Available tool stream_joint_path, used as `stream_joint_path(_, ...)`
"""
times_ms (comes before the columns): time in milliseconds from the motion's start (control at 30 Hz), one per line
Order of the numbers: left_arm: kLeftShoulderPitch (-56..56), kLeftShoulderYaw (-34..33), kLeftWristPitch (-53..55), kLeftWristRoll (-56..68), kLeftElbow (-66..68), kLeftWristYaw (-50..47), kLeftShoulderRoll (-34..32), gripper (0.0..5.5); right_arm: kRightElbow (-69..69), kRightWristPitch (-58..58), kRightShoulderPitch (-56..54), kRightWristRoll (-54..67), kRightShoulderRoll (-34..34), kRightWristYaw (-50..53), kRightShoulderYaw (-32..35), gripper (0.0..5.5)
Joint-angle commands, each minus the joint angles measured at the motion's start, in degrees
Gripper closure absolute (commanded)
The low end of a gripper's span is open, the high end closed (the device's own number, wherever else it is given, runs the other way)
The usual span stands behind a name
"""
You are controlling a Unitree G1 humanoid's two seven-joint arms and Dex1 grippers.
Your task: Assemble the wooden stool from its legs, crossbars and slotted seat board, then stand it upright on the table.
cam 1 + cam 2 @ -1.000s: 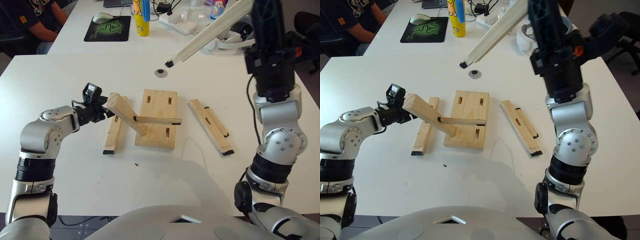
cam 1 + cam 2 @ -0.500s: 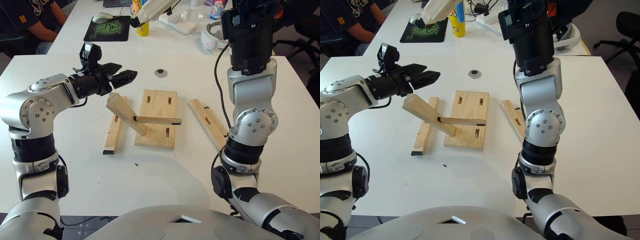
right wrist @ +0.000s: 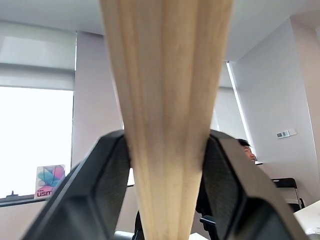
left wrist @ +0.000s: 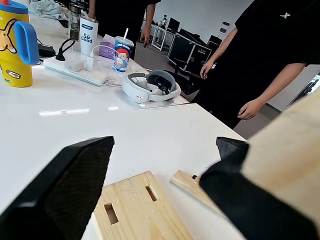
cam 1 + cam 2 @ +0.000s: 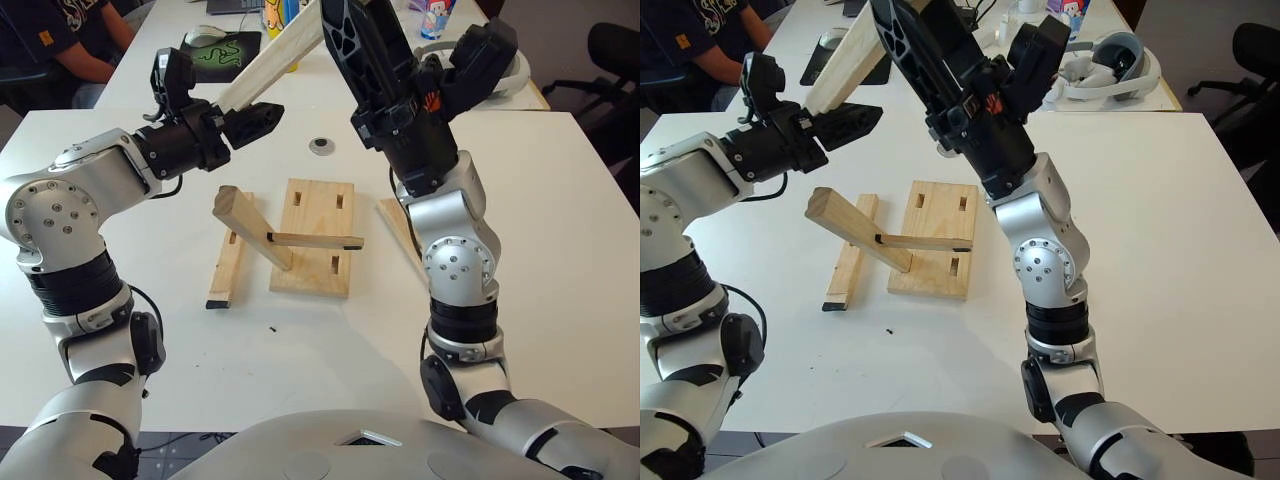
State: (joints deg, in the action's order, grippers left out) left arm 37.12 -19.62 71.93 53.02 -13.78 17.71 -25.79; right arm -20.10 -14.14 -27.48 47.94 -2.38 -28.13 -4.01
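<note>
Left eye view of a white desk with stool parts spread across it. The right gripper is holding one wooden leg high above the desk, its jaws clamping the plank from opposite sides. That leg is slanting down toward the left gripper, whose jaws are standing wide apart with nothing between them. The lower end of the wood is sitting just beside one of them, and I cannot tell whether they are touching.

Below, the slotted seat board is lying flat. A second leg is leaning tilted over the board's left edge, with a crossbar running from it across the board. A third leg is lying flat just left of the board. A fourth leg is lying to the right, partly hidden behind the right arm.

By their look, the pieces are likely handling as stiff, light softwood. They are not going to bend, but the bare planed faces are probably giving hard jaws little friction. A long plank held near one end is also levering against the grip. Taking it nearer mid-length, away from the cut slots, is looking like the safer hold. The joint between the leaning leg and the crossbar is probably loose and easy to knock apart.
</note>
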Motion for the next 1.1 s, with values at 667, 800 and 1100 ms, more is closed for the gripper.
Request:
stream_joint_path(667, -10.92, 2.04, -9.68, -9.97, 10.25, 7.03, -7.2, 1.72, 14.1, -6.48, 19.04, -0.24, -28.96, -30.1, 17.3, 3.45)
stream_joint_path(800, -10.09, 3.61, -10.62, -11.38, 11.56, 8.71, -7.78, 1.72, 11.22, -5.83, 22.63, -1.36, -26.16, -32.24, 13.64, 3.45)
stream_joint_path(1100, -7.84, 5.46, -11.06, -12.92, 14.02, 11.49, -8.62, 1.72, 11.7, 0.26, 22.25, -9.55, -24.75, -36.66, 5.78, 3.45)
